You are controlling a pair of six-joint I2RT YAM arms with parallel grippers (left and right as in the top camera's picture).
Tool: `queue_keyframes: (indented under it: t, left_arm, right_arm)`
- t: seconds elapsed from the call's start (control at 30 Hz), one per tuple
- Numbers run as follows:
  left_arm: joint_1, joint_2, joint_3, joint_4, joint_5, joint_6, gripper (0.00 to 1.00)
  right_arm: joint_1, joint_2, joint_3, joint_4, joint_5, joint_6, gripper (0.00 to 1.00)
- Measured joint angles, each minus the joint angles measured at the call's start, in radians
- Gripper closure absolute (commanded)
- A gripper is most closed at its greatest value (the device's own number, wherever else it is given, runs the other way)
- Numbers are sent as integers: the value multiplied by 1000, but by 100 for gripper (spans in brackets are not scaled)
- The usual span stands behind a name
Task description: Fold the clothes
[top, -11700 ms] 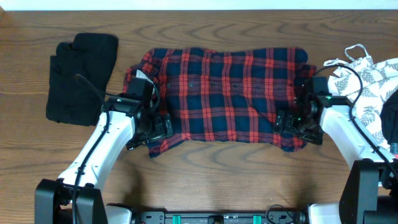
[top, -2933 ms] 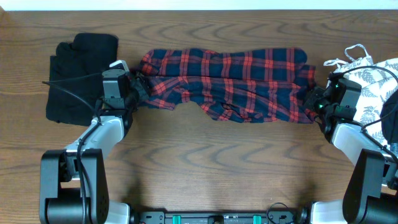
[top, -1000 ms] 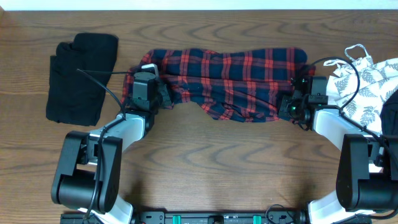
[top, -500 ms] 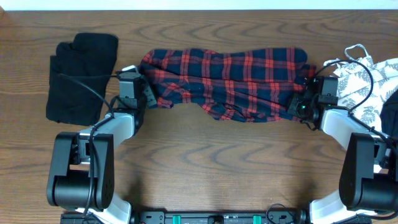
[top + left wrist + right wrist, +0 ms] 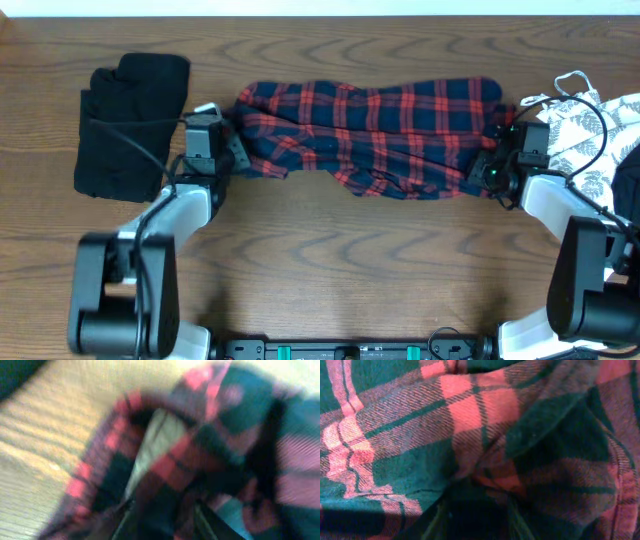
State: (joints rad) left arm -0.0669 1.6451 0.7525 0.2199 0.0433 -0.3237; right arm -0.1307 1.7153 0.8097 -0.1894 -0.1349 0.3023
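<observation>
Plaid shirt (image 5: 370, 135), bunched into a rumpled band across the far middle of the table (image 5: 350, 260), between a black garment (image 5: 130, 125) and a leaf-print garment (image 5: 590, 130). The left gripper (image 5: 232, 152) meets its left end, the right gripper (image 5: 490, 168) its right end. Cloth lies around the fingers in both wrist views, so whether the fingers grip it cannot be told.

The near worktop (image 5: 370, 260) lies open. Plaid shirt (image 5: 380, 125) spans the middle; black garment (image 5: 125, 120) blocks left, leaf-print cloth (image 5: 615, 115) blocks right.
</observation>
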Motion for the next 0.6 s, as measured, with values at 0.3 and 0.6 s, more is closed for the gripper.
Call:
queue_keyframes:
  t: [0.3,0.6]
  left_arm:
    - [-2,-248,2,-124,21,6,62]
    - [-62,-188,3,-249,106,7,64]
  right_arm:
    - [-6,-15,-5,-23,31,-7,59]
    - [-6,-15,-6,-25,32,-8,59]
